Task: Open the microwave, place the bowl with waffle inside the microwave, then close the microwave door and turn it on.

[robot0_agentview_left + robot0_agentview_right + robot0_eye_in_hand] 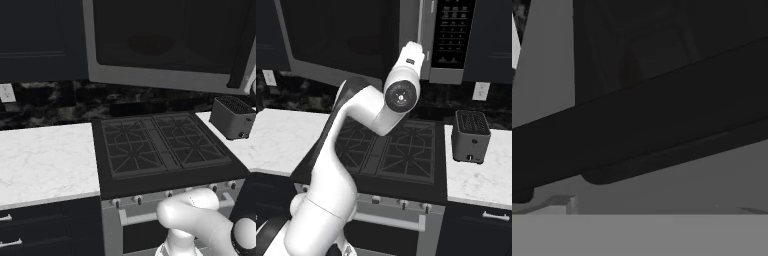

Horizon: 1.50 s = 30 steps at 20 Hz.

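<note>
The microwave point(453, 75) hangs above the stove, with its black button panel point(452, 35) on the right. The microwave door point(165, 30), dark glass in a grey frame, stands partly open; a faint round bowl shows through the glass. Its long black handle bar point(241, 50) runs down the door's right edge. My arm reaches up to it, and the gripper point(418, 46) sits right at that edge, its fingers hidden behind the hand. In the hand view the handle bar point(642, 125) crosses very close in front of the grey frame. The bowl is inside the microwave.
A black gas stove point(160, 145) lies below the microwave, with a white marble counter point(45, 160) to its left. A small grey slotted toaster point(471, 136) stands on the counter to the right. Dark cabinets point(35, 35) flank the microwave.
</note>
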{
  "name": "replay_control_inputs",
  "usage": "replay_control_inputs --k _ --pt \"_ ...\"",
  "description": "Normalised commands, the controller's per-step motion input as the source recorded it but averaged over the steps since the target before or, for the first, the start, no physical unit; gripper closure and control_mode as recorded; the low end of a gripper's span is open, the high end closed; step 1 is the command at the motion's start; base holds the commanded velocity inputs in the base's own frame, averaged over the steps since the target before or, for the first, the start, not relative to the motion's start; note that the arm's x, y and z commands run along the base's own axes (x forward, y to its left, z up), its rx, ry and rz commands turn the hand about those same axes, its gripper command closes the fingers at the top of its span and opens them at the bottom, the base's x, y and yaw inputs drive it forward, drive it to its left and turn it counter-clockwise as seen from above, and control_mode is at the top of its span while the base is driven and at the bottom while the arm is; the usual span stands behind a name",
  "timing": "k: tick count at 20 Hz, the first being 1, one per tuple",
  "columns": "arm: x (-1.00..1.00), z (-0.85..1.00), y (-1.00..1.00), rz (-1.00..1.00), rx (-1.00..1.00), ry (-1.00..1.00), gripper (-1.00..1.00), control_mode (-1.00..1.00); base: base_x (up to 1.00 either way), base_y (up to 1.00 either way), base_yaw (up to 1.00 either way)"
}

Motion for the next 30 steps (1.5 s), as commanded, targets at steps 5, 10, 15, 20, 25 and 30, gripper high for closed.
replay_control_inputs --k 5,10,15,20,25,30 --pt "1.0 -0.31 0.66 -0.01 -0.16 -0.03 -1.0 -1.0 0.0 0.0 0.0" --pt "1.0 -0.31 0.54 -0.02 -0.16 0.0 -1.0 -1.0 0.0 0.0 0.0" --pt "1.0 -0.36 0.48 -0.03 -0.15 0.0 -1.0 -1.0 0.0 0.0 0.0" --pt "1.0 -0.39 0.4 -0.02 -0.12 0.0 -1.0 -1.0 0.0 0.0 0.0" --pt "1.0 -0.28 0.13 0.0 -0.05 0.0 -1.0 -1.0 0.0 0.0 0.0" --pt "1.0 -0.32 0.01 0.0 -0.01 0.0 -1.0 -1.0 0.0 0.0 0.0"
